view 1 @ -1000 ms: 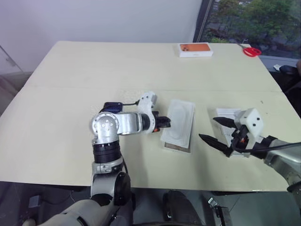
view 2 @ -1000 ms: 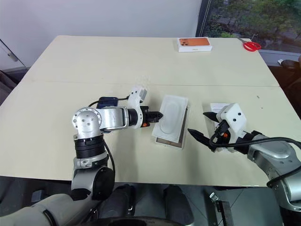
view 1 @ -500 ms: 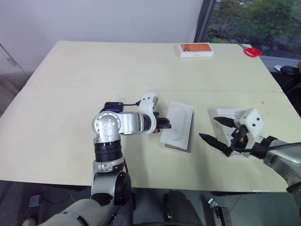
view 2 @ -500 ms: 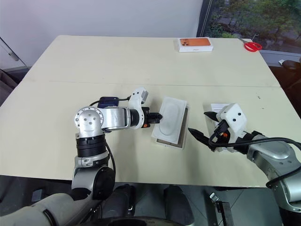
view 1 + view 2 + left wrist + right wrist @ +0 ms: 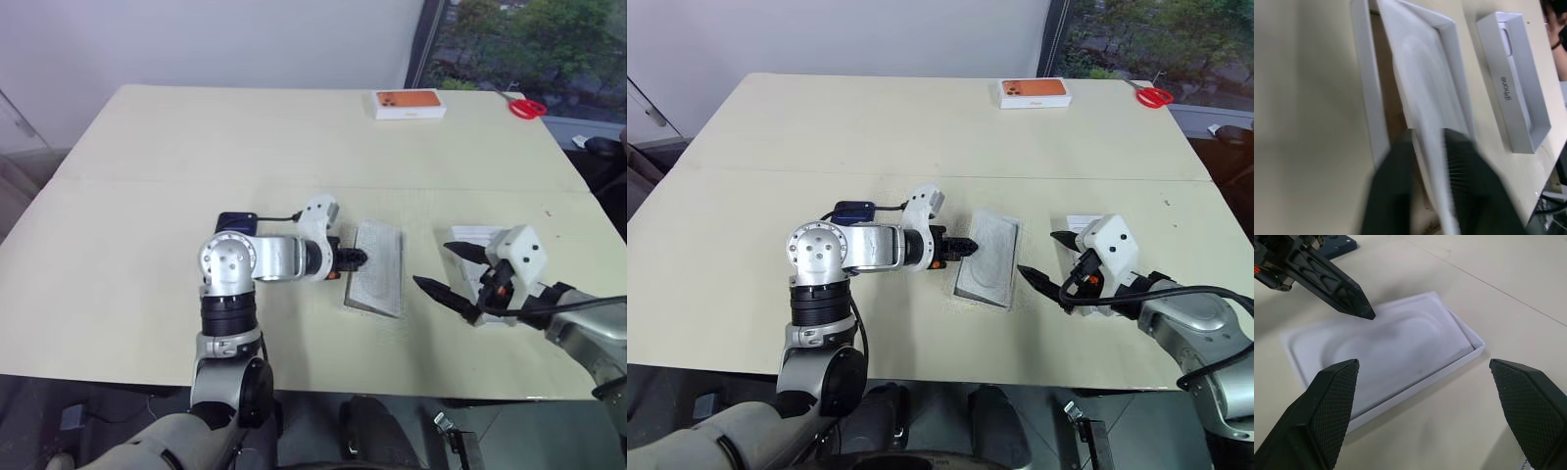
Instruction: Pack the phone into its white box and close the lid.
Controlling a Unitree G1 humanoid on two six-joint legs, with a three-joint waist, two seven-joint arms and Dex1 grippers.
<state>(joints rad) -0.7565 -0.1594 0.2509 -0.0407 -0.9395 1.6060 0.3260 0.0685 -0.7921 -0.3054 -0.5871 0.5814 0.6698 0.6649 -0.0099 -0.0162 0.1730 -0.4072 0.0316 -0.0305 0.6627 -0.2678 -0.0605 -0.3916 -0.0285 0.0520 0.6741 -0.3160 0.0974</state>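
The white box [image 5: 375,294] lies near the middle of the bench [image 5: 147,147], with a thin white insert [image 5: 985,257] lying tilted across it, one long edge raised off the tray. The left gripper [image 5: 967,246] reaches in from the box's left side. In its wrist view its fingers [image 5: 1396,196] stand on either side of the insert's edge, though blur hides whether they still pinch it or have let go. The phone [image 5: 235,221] lies on the bench behind the left arm, partly hidden by it. The right gripper [image 5: 446,269] hovers just right of the box, its fingers [image 5: 1332,401] spread wide and holding nothing. The lid [image 5: 1513,83] lies inside-up beneath the right arm. An orange-topped box [image 5: 409,103] and red scissors [image 5: 525,107] sit at the far edge.
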